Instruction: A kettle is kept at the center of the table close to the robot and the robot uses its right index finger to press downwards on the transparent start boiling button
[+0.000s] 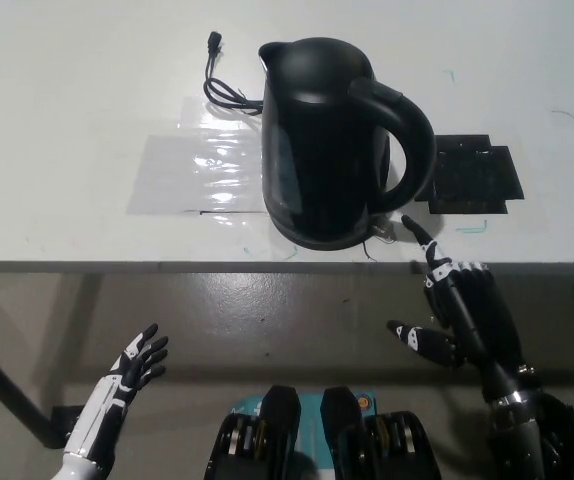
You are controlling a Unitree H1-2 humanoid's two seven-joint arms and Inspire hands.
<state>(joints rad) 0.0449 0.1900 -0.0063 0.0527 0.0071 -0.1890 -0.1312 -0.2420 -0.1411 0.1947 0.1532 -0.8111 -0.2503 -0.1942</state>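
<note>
Kettle [332, 140] sits on the table [67, 100] near its front edge. Right hand [454, 305] points one finger at the kettle's base, other fingers curled, holding nothing. Left hand [132, 370] hangs low left, fingers spread.

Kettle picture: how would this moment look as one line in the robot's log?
kettle: upright on table | right hand: one finger extended toward kettle base, contact unclear | left hand: open, resting below table edge
</note>
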